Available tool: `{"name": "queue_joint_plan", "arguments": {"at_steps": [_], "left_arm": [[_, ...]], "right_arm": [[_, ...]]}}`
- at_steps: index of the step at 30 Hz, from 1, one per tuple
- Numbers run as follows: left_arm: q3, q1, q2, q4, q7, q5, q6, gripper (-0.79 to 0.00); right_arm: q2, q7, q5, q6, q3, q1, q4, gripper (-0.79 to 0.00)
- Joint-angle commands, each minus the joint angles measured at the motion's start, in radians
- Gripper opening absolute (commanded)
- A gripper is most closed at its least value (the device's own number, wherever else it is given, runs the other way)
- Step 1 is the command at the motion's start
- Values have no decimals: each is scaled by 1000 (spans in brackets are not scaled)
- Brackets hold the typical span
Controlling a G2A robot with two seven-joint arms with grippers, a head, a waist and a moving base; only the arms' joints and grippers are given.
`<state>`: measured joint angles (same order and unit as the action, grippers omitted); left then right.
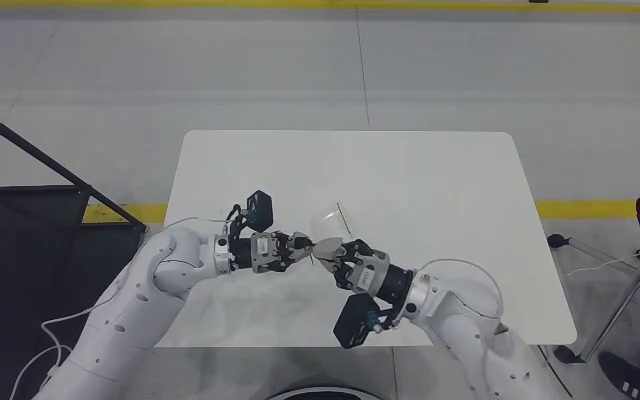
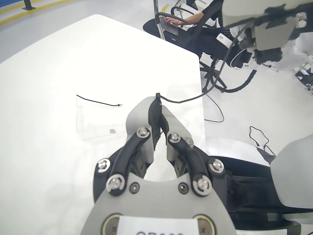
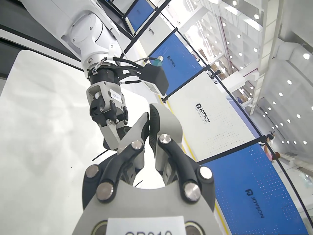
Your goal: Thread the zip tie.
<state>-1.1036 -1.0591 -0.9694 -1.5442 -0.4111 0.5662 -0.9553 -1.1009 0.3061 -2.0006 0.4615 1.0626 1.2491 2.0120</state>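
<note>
Right now both arms bend in over the front part of the white table and meet nose to nose. The left arm comes from the left side, with its wrist held almost flat. The left gripper points across at the other arm. Its fingers are pressed tight on one end of a thin black zip tie. The rest of the tie sticks out from the tips and sags in the air above the table.

The right arm comes up from the near right corner. The right gripper sits just beside the left one. Its fingers are close together, and I cannot tell if anything is between them.

A second zip tie lies on a clear box on the table, just behind the grippers.
</note>
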Motion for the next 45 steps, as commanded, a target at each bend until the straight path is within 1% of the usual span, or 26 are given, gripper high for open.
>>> {"name": "queue_joint_plan", "arguments": {"at_steps": [1, 8, 17, 25, 30, 45], "left_arm": [[4, 2, 0, 3, -4, -13, 0, -785], [7, 6, 0, 6, -13, -47, 13, -785], [9, 8, 2, 11, -41, -102, 18, -785], [20, 9, 2, 8, -70, -154, 48, -785], [20, 9, 2, 8, -70, -154, 48, -785], [20, 9, 2, 8, -70, -154, 48, -785]], "right_arm": [[1, 7, -8, -17, 2, 8, 4, -785], [2, 9, -40, -52, 3, 26, 13, -785], [0, 9, -88, -125, -3, 47, 23, -785], [-5, -15, -134, -173, -17, 56, 29, -785], [-8, -24, -147, -200, -25, 62, 37, -785], [-8, -24, -147, -200, -25, 62, 37, -785]]}}
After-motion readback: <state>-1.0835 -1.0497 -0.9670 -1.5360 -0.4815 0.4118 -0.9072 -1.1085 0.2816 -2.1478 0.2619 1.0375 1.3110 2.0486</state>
